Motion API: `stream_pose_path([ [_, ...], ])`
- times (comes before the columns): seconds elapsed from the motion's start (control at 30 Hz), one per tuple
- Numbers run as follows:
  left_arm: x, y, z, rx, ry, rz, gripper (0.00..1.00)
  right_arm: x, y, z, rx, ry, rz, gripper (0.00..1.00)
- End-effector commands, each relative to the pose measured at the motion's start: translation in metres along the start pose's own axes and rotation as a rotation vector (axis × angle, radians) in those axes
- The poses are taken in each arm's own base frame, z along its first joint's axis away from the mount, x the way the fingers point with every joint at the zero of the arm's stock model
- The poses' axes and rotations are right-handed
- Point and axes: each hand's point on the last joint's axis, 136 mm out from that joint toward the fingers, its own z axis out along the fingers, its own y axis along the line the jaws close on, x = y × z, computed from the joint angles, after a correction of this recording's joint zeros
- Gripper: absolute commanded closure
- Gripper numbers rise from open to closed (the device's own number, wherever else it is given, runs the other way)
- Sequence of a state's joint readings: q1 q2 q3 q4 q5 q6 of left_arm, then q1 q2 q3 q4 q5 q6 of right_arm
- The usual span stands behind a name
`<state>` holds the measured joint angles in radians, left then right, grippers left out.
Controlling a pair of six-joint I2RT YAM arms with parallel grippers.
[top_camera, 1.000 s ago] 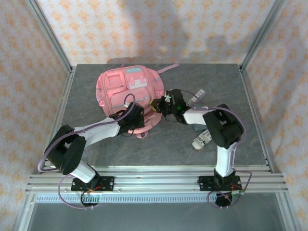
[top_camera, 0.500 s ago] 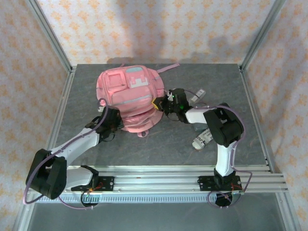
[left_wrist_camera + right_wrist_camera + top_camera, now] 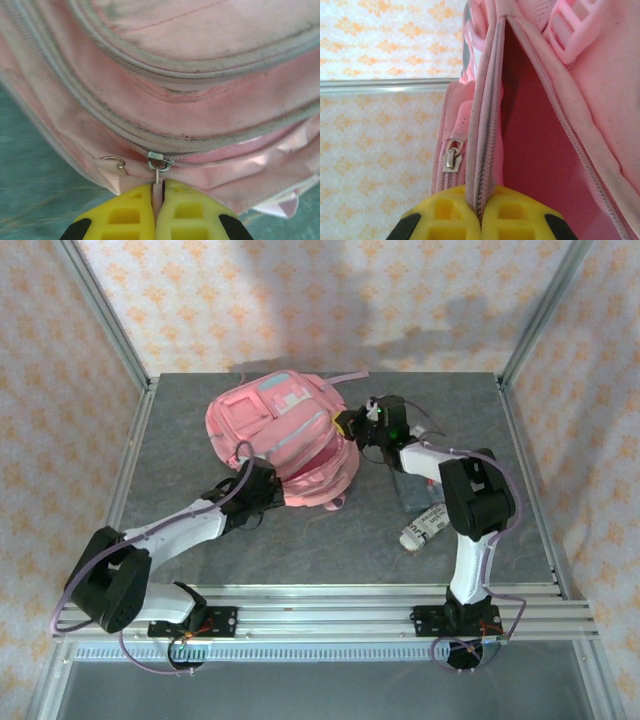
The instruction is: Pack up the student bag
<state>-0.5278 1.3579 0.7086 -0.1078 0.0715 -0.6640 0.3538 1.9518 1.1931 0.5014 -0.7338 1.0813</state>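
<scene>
Left wrist view has the left gripper (image 3: 157,195) pinched shut on a zip pull (image 3: 157,175) of the student bag (image 3: 285,435), slumped on the worktop (image 3: 180,440) toward the back. The right gripper (image 3: 481,205) clamps its opening's zip edge (image 3: 487,125). It looks soft and floppy, best gripped at seams or pulls.

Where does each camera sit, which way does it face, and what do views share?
Top external: above and behind the robot, looking down on table, pink backpack, left arm and right arm.
Left wrist: low beside the backpack; left hand pinches its zip pull.
Right wrist: faces along the backpack's open zip edge, pinched by right hand.
All three share the backpack.
</scene>
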Motion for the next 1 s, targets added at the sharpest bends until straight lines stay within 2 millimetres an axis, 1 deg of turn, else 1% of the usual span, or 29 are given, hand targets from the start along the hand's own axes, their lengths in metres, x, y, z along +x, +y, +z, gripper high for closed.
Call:
stream_pose_path([
  [0.0, 0.000, -0.027, 0.008, 0.066, 0.016, -0.015, 1.00, -0.016, 0.033, -0.011, -0.123, -0.072, -0.057, 0.79],
  [0.03, 0.002, -0.030, 0.011, 0.072, 0.021, -0.016, 1.00, -0.008, 0.028, -0.012, -0.127, -0.052, -0.047, 0.72],
  [0.07, 0.003, -0.031, 0.014, 0.078, 0.027, -0.018, 1.00, 0.006, 0.023, -0.013, -0.141, -0.031, -0.041, 0.65],
  [0.1, 0.006, -0.032, 0.017, 0.084, 0.035, -0.019, 1.00, 0.019, 0.017, -0.015, -0.149, -0.015, -0.035, 0.60],
  [0.17, 0.013, -0.029, 0.023, 0.081, 0.053, -0.021, 1.00, 0.043, 0.005, -0.016, -0.143, 0.009, -0.037, 0.56],
  [0.23, 0.019, -0.026, 0.026, 0.078, 0.068, -0.025, 1.00, 0.065, -0.003, -0.016, -0.141, 0.033, -0.045, 0.55],
  [0.3, 0.025, -0.024, 0.028, 0.081, 0.079, -0.029, 1.00, 0.083, -0.009, -0.011, -0.130, 0.065, -0.052, 0.55],
  [0.37, 0.028, -0.021, 0.028, 0.076, 0.082, -0.030, 1.00, 0.094, -0.014, -0.004, -0.113, 0.088, -0.049, 0.58],
  [0.4, 0.028, -0.020, 0.028, 0.072, 0.081, -0.032, 1.00, 0.099, -0.016, 0.000, -0.104, 0.100, -0.051, 0.64],
  [0.43, 0.028, -0.018, 0.027, 0.064, 0.075, -0.035, 1.00, 0.103, -0.019, 0.004, -0.094, 0.113, -0.055, 0.79],
  [0.47, 0.027, -0.016, 0.026, 0.055, 0.067, -0.038, 1.00, 0.106, -0.022, 0.007, -0.076, 0.119, -0.048, 0.91],
  [0.5, 0.026, -0.012, 0.024, 0.041, 0.059, -0.041, 1.00, 0.107, -0.025, 0.009, -0.068, 0.122, -0.046, 0.98],
  [0.53, 0.023, -0.009, 0.022, 0.022, 0.045, -0.044, 1.00, 0.108, -0.026, 0.010, -0.064, 0.121, -0.044, 1.00],
  [0.63, 0.018, 0.011, 0.015, -0.067, 0.019, -0.045, 1.00, 0.103, -0.026, 0.007, -0.054, 0.094, -0.045, 1.00],
  [0.7, 0.016, 0.030, 0.010, -0.120, 0.016, -0.059, 1.00, 0.097, -0.026, 0.004, -0.041, 0.065, -0.049, 1.00],
  [0.8, 0.009, 0.066, 0.001, -0.195, -0.008, -0.111, 1.00, 0.085, -0.022, -0.002, -0.035, 0.022, -0.051, 1.00],
  [0.87, 0.001, 0.094, -0.007, -0.247, -0.037, -0.166, 1.00, 0.080, -0.018, -0.006, -0.044, 0.007, -0.052, 1.00],
  [0.93, -0.007, 0.116, -0.013, -0.294, -0.066, -0.205, 1.00, 0.078, -0.017, -0.007, -0.045, -0.004, -0.054, 1.00],
  [0.97, -0.013, 0.123, -0.016, -0.307, -0.080, -0.219, 1.00, 0.077, -0.016, -0.008, -0.044, -0.009, -0.053, 1.00],
])
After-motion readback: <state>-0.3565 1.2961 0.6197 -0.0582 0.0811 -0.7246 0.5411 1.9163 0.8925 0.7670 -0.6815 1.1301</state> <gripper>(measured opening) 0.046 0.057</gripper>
